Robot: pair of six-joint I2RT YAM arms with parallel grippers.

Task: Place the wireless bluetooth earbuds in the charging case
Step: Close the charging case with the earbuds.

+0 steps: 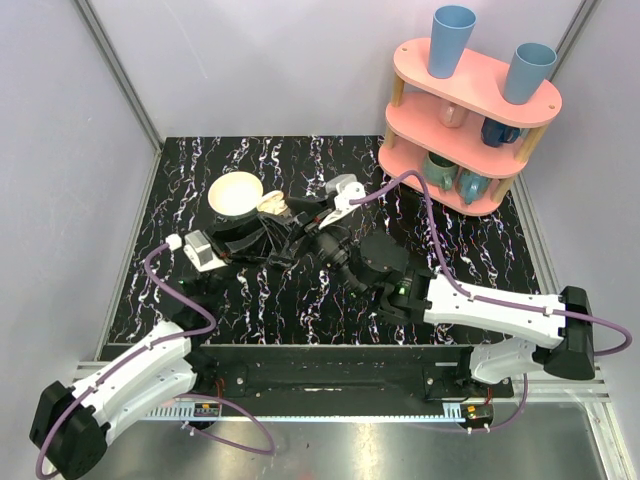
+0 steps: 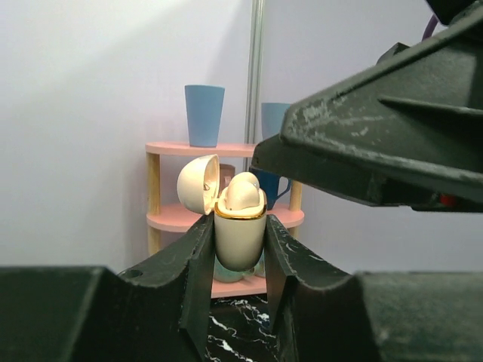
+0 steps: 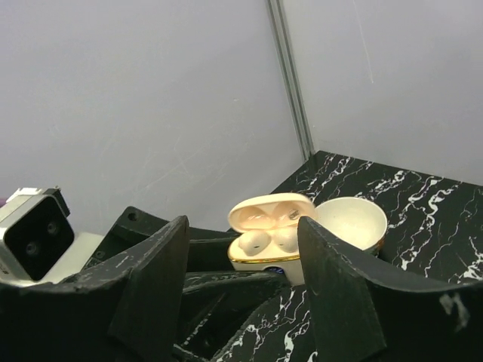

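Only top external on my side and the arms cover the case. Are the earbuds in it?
Observer: Yes. Right wrist shows both earbuds seated in the wells of the charging case.
Operator: Closed up yet?
Observer: No, the lid stands open, tipped back on its hinge.
Operator: What's holding it?
Observer: Left wrist shows the left gripper shut on the case body, which sits upright between the fingers.
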